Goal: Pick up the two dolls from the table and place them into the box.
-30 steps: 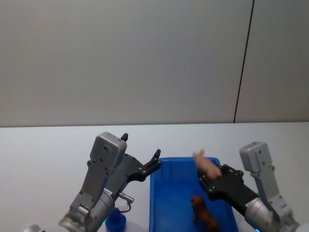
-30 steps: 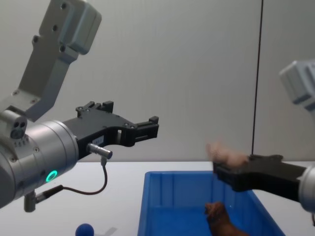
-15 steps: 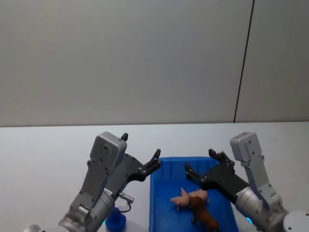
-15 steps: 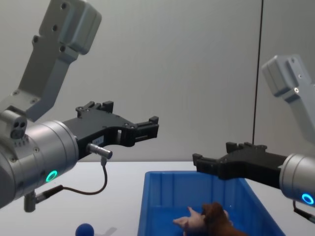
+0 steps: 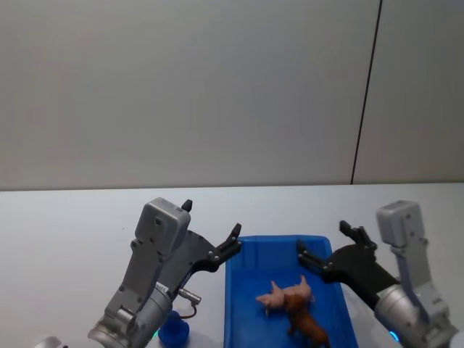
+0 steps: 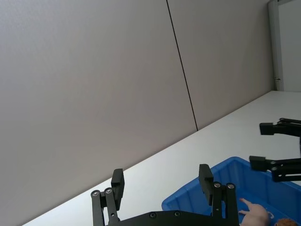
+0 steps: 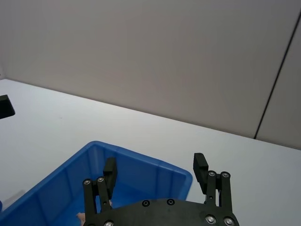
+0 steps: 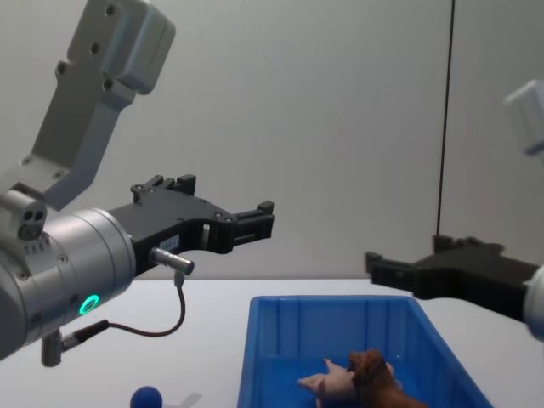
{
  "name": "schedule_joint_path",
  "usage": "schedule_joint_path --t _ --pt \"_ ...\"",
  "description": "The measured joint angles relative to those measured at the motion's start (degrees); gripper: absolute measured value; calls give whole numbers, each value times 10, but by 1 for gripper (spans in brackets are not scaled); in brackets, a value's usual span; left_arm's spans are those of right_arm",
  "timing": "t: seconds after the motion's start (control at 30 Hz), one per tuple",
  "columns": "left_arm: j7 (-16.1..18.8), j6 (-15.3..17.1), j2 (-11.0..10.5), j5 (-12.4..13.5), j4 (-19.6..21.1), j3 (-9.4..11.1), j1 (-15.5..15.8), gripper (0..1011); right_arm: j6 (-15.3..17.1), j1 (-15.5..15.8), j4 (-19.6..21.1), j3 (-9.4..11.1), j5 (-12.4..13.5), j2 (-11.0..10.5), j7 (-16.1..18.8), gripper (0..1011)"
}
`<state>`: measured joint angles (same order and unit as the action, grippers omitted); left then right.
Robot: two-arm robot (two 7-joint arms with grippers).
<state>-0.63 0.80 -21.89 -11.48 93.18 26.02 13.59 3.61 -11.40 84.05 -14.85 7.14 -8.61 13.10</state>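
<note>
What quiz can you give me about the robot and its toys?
1. True or false: the pink doll and the brown doll both lie inside the blue box.
2. The left end effector and the right end effector hover by the box. Which holds a doll? A: left. B: right. C: neither.
3. Fill the gap: both end effectors are ____.
Key: 1 true; 2 C; 3 open.

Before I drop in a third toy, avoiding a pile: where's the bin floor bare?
Bare: the box floor between far wall and pink doll, and along the left wall. Crowded: near right, where the brown doll touches it.
</note>
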Motion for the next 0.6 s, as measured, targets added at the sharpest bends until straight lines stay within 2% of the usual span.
schedule_joint_path --t 0.27,0.6 --pt "0 0 0 0 0 0 0 1001 -8 45 44 14 30 -24 -37 1001" --pt "0 0 0 0 0 0 0 1001 -15 78 74 24 51 -41 -62 1001"
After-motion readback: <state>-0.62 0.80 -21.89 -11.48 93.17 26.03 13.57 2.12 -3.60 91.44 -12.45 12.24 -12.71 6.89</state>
